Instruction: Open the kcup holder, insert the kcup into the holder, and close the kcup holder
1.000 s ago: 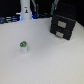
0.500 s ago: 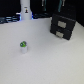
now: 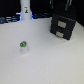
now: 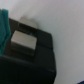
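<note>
Pale tabletop (image 3: 45, 60), wide and mostly bare; dark clutter runs along its far edge.

Item: kcup holder (image 3: 63, 26). Black boxy unit with two light handle marks on its front, standing on the table toward the exterior view's right. Drawer reads as shut. The wrist view shows its dark top and one edge (image 4: 30, 60) close under the camera, so the holder lies directly beneath and just ahead of the end effector.

Item: kcup (image 3: 23, 48). Small white cup with a green top, upright, alone on the table, well apart from the holder and from the end effector, toward the exterior view's left.

Item: tall white post (image 3: 25, 11), at the far edge, well away from the work.

Item: gripper. Barely distinguishable in the exterior view, merged into the dark mass above the holder. In the wrist view a teal piece (image 4: 4, 27) sits at the edge of the frame; whether the jaws are parted or closed cannot be told, and nothing is seen held.

Step judged in hand: opening the drawer. Advice: come down in front of the holder, not on its top; set a finger squarely on a handle; pull straight out along the drawer's travel. A slanted pull could drag or tip the whole unit. Leave the kcup untouched until the slots are exposed.
</note>
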Tool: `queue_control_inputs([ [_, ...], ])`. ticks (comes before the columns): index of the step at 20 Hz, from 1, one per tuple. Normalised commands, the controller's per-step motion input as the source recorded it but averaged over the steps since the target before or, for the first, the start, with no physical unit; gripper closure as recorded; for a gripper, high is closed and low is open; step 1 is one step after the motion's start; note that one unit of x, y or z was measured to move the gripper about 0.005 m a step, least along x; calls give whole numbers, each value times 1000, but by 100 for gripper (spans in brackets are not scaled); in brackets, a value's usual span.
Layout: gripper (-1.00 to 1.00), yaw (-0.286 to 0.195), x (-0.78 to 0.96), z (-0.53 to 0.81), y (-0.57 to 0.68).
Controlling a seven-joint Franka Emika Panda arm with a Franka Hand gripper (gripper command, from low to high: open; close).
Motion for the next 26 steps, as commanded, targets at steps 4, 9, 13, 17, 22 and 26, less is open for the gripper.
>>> queue_control_inputs([
  [4, -100, -186, -257, -175, 691],
  [9, -100, -174, -274, -225, 620],
  [13, -100, -159, -282, -321, 481],
  [17, -100, -88, -204, -423, 242],
  [22, -100, -59, -174, -374, 181],
  [26, -100, -29, -138, -320, 124],
])
